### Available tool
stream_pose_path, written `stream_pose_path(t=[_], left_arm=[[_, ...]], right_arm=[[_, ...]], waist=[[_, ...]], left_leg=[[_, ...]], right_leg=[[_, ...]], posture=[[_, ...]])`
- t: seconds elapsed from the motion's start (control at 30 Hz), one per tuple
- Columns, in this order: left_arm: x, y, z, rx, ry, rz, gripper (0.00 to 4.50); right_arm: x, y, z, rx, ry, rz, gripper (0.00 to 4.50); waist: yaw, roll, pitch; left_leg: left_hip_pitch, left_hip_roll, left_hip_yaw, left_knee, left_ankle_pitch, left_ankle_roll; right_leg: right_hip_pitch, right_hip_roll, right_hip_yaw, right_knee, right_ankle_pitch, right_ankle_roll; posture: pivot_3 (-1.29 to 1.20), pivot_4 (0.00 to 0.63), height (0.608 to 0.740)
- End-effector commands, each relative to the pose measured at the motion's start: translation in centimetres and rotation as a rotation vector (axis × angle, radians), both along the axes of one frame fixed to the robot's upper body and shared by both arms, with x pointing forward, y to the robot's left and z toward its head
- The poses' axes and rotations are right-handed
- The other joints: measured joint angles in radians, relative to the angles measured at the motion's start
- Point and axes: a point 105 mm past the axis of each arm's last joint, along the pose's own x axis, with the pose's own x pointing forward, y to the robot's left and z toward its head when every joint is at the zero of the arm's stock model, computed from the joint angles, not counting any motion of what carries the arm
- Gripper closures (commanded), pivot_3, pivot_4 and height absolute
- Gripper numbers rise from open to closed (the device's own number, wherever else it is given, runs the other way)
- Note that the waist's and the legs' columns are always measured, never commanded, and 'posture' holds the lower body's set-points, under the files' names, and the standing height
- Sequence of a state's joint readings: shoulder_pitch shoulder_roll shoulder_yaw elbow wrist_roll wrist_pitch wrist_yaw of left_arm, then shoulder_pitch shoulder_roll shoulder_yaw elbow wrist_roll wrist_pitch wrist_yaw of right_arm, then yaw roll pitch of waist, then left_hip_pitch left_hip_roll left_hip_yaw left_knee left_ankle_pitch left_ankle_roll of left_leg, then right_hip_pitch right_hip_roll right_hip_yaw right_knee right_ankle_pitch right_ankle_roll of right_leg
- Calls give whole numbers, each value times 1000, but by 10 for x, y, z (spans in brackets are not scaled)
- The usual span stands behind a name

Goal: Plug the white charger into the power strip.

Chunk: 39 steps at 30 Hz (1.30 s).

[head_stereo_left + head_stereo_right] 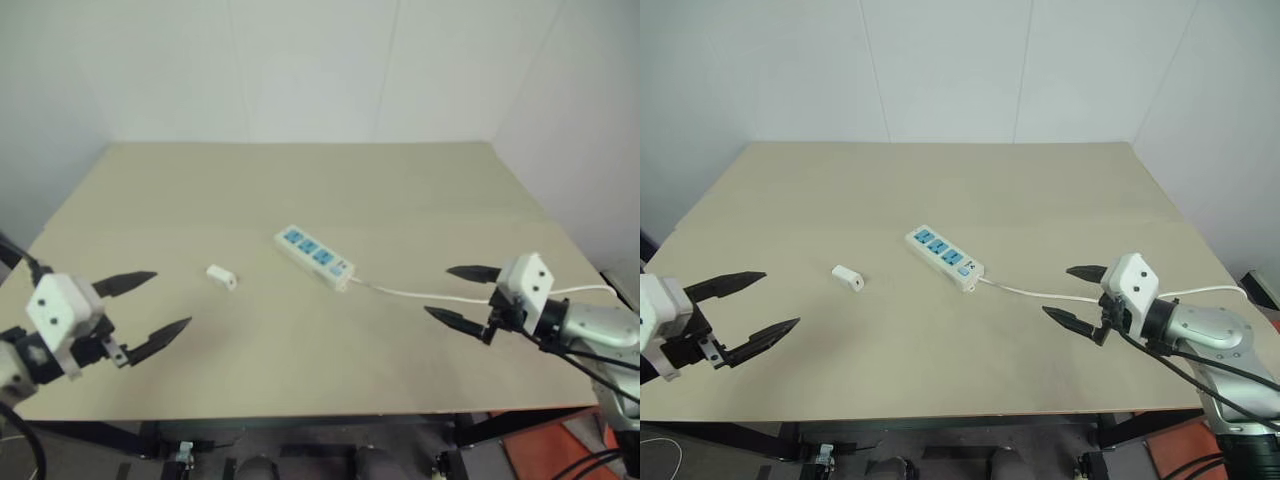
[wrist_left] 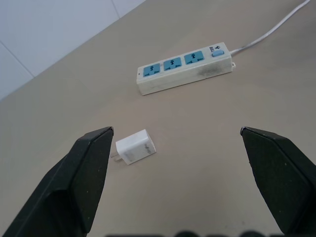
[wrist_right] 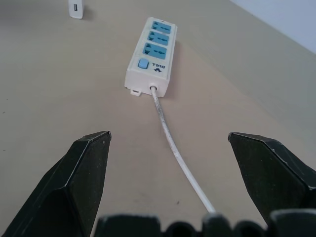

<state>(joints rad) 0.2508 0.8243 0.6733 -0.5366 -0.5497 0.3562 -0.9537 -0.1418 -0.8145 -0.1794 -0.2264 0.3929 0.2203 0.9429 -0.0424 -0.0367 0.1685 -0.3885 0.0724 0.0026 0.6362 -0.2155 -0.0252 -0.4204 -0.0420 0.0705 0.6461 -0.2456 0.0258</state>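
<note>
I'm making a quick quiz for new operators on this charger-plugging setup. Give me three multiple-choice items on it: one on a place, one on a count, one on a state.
1. Where does the white charger lie?
A. on the table, apart from the power strip, on the robot's left of it
B. plugged into the strip
C. between the right gripper's fingers

2. How many blue socket faces does the power strip have?
A. two
B. three
C. five

3. How do the two grippers stand?
A. both shut on the cord
B. left open, right shut
C. both open and holding nothing

Answers:
1 A: the charger rests alone on the bare tabletop, with a gap to the strip.
2 B: the left wrist view shows three sockets in a row beside the switch.
3 C: the left gripper and right gripper have fingers spread wide with nothing between them.
</note>
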Motion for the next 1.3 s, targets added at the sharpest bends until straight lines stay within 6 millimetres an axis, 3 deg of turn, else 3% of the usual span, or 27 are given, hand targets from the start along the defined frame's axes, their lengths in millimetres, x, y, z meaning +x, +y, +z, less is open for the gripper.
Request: stream_pose_path(t=[0.03, 0.47, 0.83, 1.0, 1.1, 1.3], left_arm=[[-4, -5, 6, 10, -19, -18, 0], [-2, -9, 3, -4, -5, -40, 0], [9, -24, 1, -21, -13, -103, 0], [12, -27, 1, -24, -18, -118, 0], [13, -27, 1, -22, -20, -121, 0], [12, -29, 2, -18, -23, -127, 0]], right_arm=[[0, 3, 11, -7, -41, 6, 22], [11, 14, -1, -3, -27, -22, 22], [79, 60, -36, 12, 36, -210, 22], [94, 84, -57, -6, 135, -163, 22], [96, 94, -69, -36, 180, -124, 606], [89, 109, -74, -32, 205, -45, 2696]], waist=[[0, 0, 0], [-1, 0, 0], [-3, 0, 0], [0, 0, 0], [-2, 0, 0], [-5, 1, -1]], left_leg=[[0, 0, 0, 0, 0, 0], [0, 0, 0, 0, 0, 0], [-1, 0, 0, 0, 0, 0], [-1, 0, 0, 1, 0, 0], [-1, 0, 0, 1, 0, 0], [1, 0, 0, 1, 0, 0]], right_leg=[[0, 0, 0, 0, 0, 0], [0, 0, 0, 0, 0, 0], [-1, 0, 0, 1, 4, -6], [-1, 0, 0, 1, 4, -7], [-1, 0, 0, 1, 4, -7], [0, 0, 0, 2, 4, -7]], posture=[[0, 150, 740], [0, 150, 740], [0, 150, 740], [0, 150, 740], [0, 150, 740], [0, 150, 740]])
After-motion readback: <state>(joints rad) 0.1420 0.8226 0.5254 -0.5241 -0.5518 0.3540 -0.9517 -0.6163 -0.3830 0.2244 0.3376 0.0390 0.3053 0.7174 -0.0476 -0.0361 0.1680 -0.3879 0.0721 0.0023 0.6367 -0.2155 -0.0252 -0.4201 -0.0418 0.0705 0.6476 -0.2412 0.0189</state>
